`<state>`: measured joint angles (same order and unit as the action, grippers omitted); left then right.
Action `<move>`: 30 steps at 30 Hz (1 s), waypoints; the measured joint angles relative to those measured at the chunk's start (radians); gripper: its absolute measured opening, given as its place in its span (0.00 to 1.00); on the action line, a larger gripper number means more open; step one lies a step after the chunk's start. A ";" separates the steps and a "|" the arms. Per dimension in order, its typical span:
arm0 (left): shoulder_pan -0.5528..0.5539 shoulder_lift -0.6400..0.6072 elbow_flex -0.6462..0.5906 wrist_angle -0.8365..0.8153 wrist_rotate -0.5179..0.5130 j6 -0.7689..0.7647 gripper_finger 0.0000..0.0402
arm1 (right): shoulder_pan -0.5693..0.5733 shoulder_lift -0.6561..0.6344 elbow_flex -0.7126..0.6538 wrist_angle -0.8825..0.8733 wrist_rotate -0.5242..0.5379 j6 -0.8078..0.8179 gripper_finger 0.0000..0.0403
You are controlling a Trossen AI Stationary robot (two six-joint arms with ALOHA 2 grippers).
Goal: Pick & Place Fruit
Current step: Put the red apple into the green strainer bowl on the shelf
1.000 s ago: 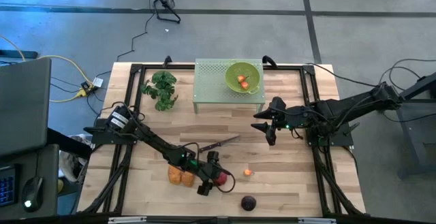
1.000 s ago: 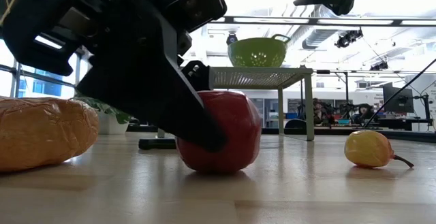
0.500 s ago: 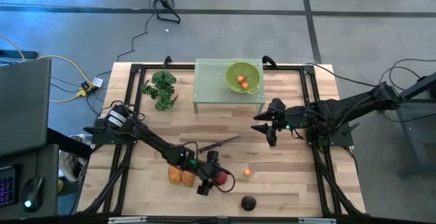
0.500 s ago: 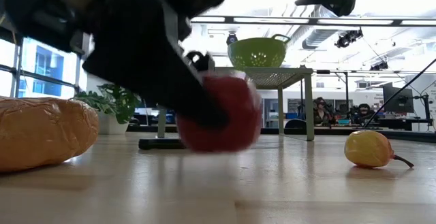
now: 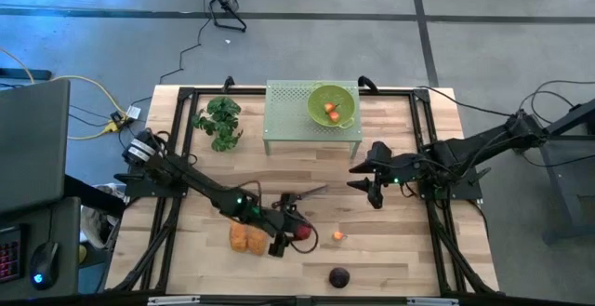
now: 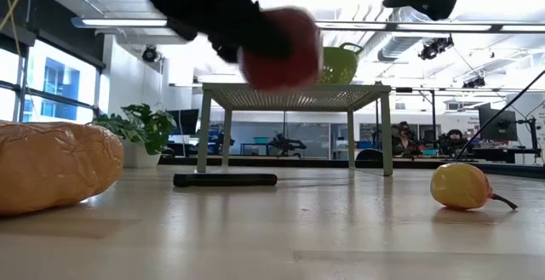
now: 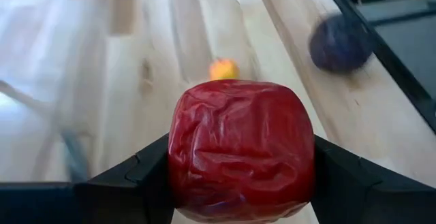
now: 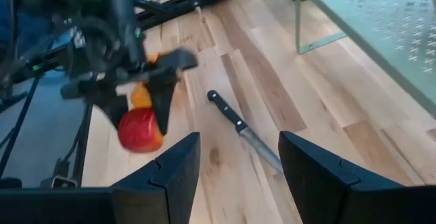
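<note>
My left gripper (image 5: 296, 235) is shut on a red apple-like fruit (image 7: 242, 149), which hangs well above the table near its front middle (image 6: 281, 48). On the wood lie two orange oblong fruits (image 5: 246, 239), a tiny orange-red fruit (image 5: 337, 236) and a dark purple round fruit (image 5: 339, 276). A green bowl (image 5: 332, 104) holding orange pieces stands on a pale green perforated stand (image 5: 288, 111) at the far edge. My right gripper (image 8: 238, 176) hangs open over the table's right half (image 5: 372, 183) with nothing between its fingers. My left gripper pinches the red fruit by two opposite sides (image 7: 178, 163) between its two fingers (image 7: 129, 180). The fingers come slanting down from the table's left. The fruit is lifted clear of the table.
A slim dark knife (image 5: 299, 196) lies on the wood between the two grippers. A leafy green bunch (image 5: 219, 122) sits at the far left. Bare wood lies between the stand and the knife.
My left gripper has risen with the red fruit, which stood on the table a second ago and now hangs clear above it. It has also shifted a little toward the far edge.
</note>
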<state>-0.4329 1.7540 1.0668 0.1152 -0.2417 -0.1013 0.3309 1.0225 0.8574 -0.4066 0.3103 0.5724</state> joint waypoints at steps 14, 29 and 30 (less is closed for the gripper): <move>0.148 -0.158 0.000 -0.043 0.000 0.108 0.61 | 0.065 0.000 0.000 -0.002 0.001 0.003 0.48; 0.297 -0.265 0.000 -0.035 0.004 0.250 0.61 | 0.075 0.000 0.000 -0.002 0.004 0.001 0.48; 0.308 -0.266 0.000 -0.024 0.004 0.256 0.61 | 0.075 0.000 0.000 -0.002 0.005 0.001 0.48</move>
<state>-0.1246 1.4876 1.0671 0.0915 -0.2379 0.1549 0.4061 1.0225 0.8574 -0.4081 0.3153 0.5732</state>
